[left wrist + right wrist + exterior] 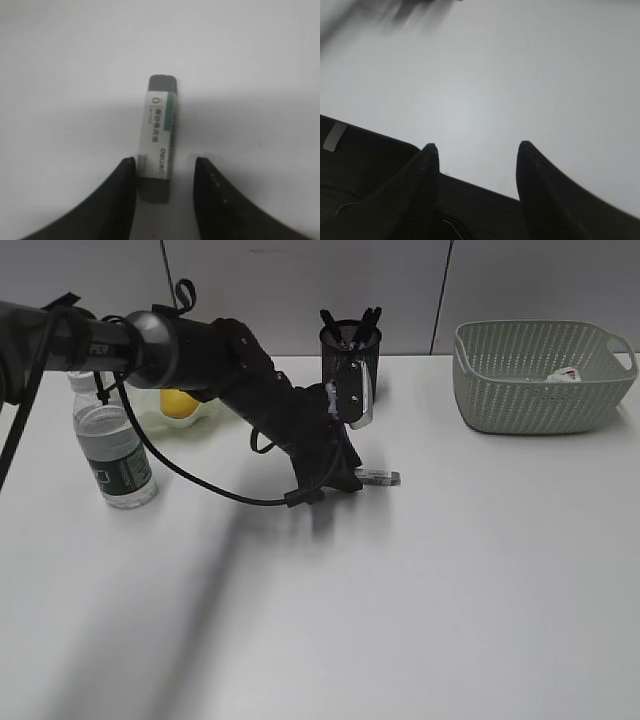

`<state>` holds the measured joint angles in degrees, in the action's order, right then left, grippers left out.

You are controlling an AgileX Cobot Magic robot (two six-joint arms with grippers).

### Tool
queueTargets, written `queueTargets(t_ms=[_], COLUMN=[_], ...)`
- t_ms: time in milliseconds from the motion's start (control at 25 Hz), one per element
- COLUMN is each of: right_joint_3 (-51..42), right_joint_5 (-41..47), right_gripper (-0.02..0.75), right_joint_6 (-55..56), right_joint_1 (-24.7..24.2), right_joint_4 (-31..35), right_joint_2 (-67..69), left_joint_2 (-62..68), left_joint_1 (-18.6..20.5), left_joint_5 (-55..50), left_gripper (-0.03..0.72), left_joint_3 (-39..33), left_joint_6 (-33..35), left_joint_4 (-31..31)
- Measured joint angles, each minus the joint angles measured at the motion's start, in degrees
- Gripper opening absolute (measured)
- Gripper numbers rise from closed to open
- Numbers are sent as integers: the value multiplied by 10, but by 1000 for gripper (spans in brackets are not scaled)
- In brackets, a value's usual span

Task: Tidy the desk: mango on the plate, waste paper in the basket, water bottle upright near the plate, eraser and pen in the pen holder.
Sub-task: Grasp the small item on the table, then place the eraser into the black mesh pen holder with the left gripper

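Observation:
The eraser (381, 477), a grey block in a white sleeve, lies flat on the desk (400, 590) in front of the pen holder (350, 358). In the left wrist view the eraser's (160, 132) near end sits between my left gripper's (165, 162) open fingers. It is against the left finger, with a gap to the right finger. The pen holder holds dark pens. The mango (178, 403) lies in the plate (207, 419), mostly hidden by my left arm. The water bottle (115, 455) stands upright beside it. The waste paper (565, 373) lies in the basket (535, 390). My right gripper (477, 150) is open and empty.
My left arm (200, 355) and its cable stretch from the far left across the plate toward the desk's middle. The right wrist view shows bare desk (495, 75) and a dark surface below the desk's edge (370, 165).

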<state>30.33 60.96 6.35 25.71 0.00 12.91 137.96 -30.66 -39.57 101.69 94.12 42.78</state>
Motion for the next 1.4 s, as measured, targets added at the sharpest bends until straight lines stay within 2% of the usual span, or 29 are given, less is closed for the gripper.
queueTargets(t_ms=[360, 560, 800, 1120, 1280, 1400], right_joint_3=[0, 0, 0, 0, 0, 0], right_joint_5=[-1, -1, -1, -1, -2, -2], right_gripper=[403, 403, 403, 403, 403, 403], right_joint_6=[0, 0, 0, 1, 1, 1], right_joint_1=[0, 0, 0, 0, 0, 0], right_joint_4=[0, 0, 0, 0, 0, 0], right_joint_2=[0, 0, 0, 0, 0, 0], left_joint_2=[15, 18, 7, -91, -127, -132], left_joint_1=[-3, -7, 0, 84, 124, 132], left_joint_5=[-24, -31, -48, -114, -71, 3], left_gripper=[252, 140, 139, 139, 139, 139], left_joint_3=[28, 32, 32, 30, 30, 30], left_joint_6=[-20, -32, -74, -123, -141, -144], left_joint_4=[11, 9, -1, 38, 92, 156])
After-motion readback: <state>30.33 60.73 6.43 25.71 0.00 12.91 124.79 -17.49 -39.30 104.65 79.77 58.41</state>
